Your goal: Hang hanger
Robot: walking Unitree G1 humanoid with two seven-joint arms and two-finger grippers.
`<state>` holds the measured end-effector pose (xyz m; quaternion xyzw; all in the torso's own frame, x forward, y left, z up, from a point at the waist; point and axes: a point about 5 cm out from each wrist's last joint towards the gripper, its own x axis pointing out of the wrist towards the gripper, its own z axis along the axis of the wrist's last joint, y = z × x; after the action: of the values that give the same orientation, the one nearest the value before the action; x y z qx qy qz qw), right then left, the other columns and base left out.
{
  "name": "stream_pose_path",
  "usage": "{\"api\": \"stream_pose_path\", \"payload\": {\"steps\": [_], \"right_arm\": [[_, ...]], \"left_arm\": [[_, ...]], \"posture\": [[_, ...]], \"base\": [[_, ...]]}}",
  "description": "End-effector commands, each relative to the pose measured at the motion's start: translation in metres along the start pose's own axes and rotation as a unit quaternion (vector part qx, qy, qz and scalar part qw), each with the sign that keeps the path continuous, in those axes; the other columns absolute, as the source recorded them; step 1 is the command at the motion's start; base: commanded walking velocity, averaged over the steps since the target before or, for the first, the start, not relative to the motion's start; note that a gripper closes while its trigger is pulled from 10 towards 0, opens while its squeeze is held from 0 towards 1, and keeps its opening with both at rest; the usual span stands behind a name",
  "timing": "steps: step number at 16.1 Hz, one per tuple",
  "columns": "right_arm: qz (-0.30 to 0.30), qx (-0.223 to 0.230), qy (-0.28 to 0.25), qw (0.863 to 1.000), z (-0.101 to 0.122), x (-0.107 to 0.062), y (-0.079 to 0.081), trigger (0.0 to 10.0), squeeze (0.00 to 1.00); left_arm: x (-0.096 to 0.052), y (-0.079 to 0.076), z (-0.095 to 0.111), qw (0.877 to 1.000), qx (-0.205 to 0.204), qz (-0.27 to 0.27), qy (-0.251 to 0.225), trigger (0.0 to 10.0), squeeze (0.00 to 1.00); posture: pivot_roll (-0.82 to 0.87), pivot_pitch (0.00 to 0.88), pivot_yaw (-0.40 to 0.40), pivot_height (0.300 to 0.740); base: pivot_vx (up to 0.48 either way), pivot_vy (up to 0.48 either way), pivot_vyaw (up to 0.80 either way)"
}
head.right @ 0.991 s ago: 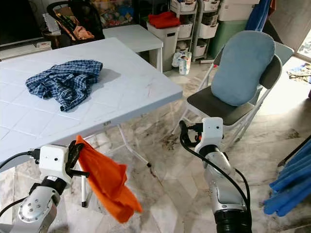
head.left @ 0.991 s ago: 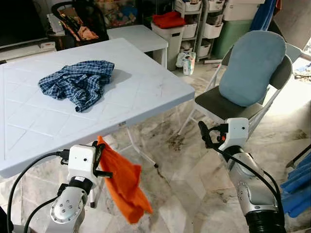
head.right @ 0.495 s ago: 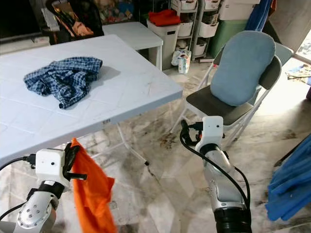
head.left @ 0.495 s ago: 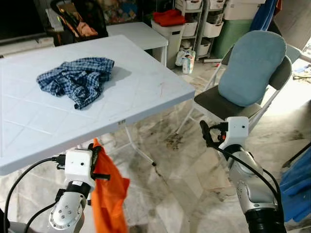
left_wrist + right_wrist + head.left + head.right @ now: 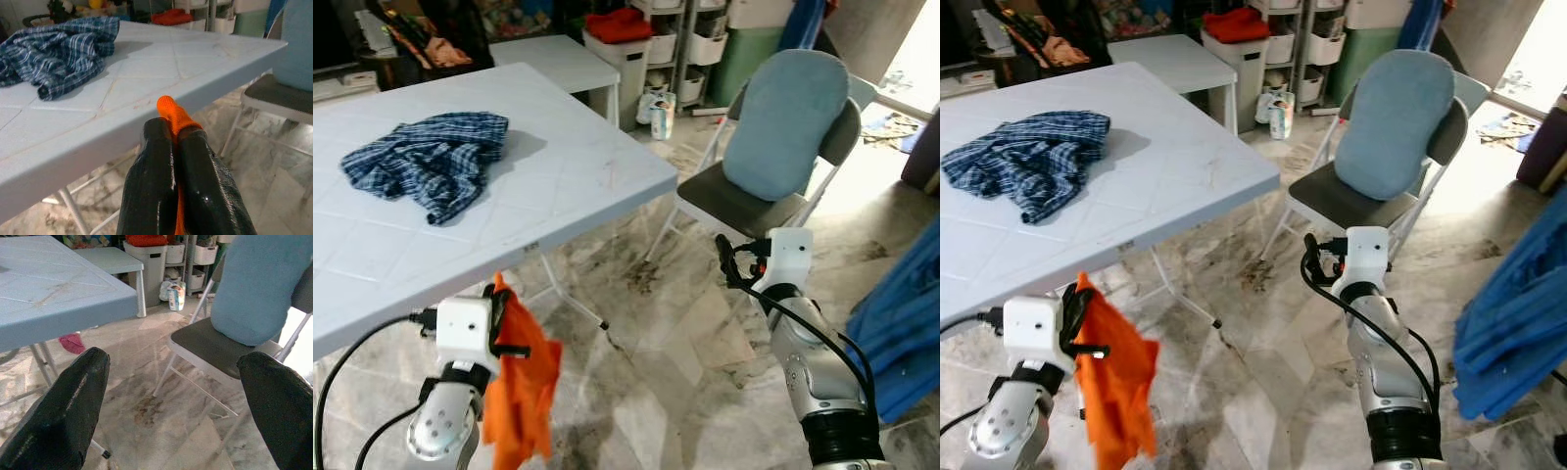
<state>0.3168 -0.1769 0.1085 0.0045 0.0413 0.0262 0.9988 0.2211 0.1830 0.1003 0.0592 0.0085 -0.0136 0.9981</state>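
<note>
We see our left gripper (image 5: 182, 147) clamped on an orange cloth (image 5: 521, 387), which hangs below the edge of the pale blue table (image 5: 568, 186). Our right gripper (image 5: 171, 396) is spread wide and empty, near the folding chair (image 5: 759, 191). A plaid shirt (image 5: 426, 160) lies crumpled on the table
</note>
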Motion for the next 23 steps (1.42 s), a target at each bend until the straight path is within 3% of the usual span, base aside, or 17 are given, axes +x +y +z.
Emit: {"api": "stream_pose_path", "payload": {"steps": [1, 9, 15, 20, 23], "right_arm": [[-0.009, 0.001, -0.006, 1.000, 0.001, -0.001, -0.003, 10.0, 0.00], [-0.050, 0.026, -0.014, 0.998, -0.004, -0.009, -0.011, 10.0, 0.00], [-0.046, 0.023, -0.014, 0.999, -0.003, -0.005, -0.011, 10.0, 0.00], [-0.033, 0.014, -0.019, 0.999, 0.002, -0.001, -0.011, 10.0, 0.00], [-0.031, 0.014, -0.017, 0.999, 0.002, -0.002, -0.011, 10.0, 0.00]], "left_arm": [[0.002, -0.002, 0.000, 1.000, -0.001, -0.005, -0.005, 10.0, 0.00], [0.016, -0.002, 0.006, 1.000, 0.003, -0.024, -0.015, 10.0, 0.00], [0.016, -0.003, 0.007, 0.999, -0.001, -0.032, -0.018, 10.0, 0.00], [0.013, -0.008, 0.002, 0.999, -0.030, -0.015, -0.003, 10.0, 0.00], [0.015, -0.008, 0.002, 0.999, -0.026, -0.019, -0.004, 10.0, 0.00]], "posture": [[-0.03, 0.000, -0.035, 0.740], [-0.02, 0.000, 0.030, 0.740], [-0.02, 0.000, 0.014, 0.740], [-0.04, 0.000, -0.001, 0.740], [-0.04, 0.000, -0.002, 0.740]], "base": [[0.000, 0.000, 0.00], [0.000, 0.000, 0.00], [0.000, 0.000, 0.00], [0.000, 0.000, -0.80], [0.000, 0.000, -0.80]]}}
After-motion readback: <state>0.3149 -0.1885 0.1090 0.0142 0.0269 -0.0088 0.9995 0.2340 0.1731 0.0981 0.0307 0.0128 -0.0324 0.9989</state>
